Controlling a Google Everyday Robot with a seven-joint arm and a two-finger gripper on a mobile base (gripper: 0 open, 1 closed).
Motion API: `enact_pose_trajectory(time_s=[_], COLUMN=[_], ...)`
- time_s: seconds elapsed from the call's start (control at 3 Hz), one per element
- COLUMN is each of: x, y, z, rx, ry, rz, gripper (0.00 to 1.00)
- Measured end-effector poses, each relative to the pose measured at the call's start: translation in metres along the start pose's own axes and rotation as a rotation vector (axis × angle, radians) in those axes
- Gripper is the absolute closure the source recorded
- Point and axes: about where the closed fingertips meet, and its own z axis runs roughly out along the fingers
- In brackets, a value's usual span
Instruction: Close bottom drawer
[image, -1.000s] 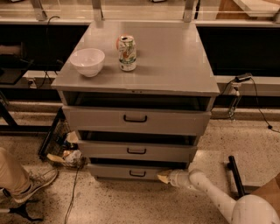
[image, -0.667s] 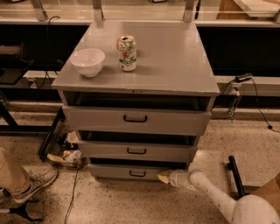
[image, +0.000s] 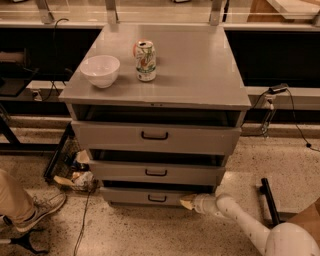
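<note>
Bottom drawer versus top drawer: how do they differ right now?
The bottom drawer has a narrower, shorter front; the top drawer has the widest, tallest one. The gripper sits at the bottom drawer's front right corner; nothing is near the top drawer. Both are grey, with flat fronts and small black handles, and both stand partly open.

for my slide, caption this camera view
Gripper at the front of the bottom drawer, bowl and can on the cabinet
</note>
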Motion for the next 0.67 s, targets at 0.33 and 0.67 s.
enact_pose_trajectory(time_s=[0.33, 0.67], x=[0.0000, 0.0001], y=[0.0000, 0.0006], z=[0.0000, 0.0005], rx=[0.000, -0.001], ry=[0.000, 0.000], rz=[0.000, 0.000], gripper=[1.00, 0.96])
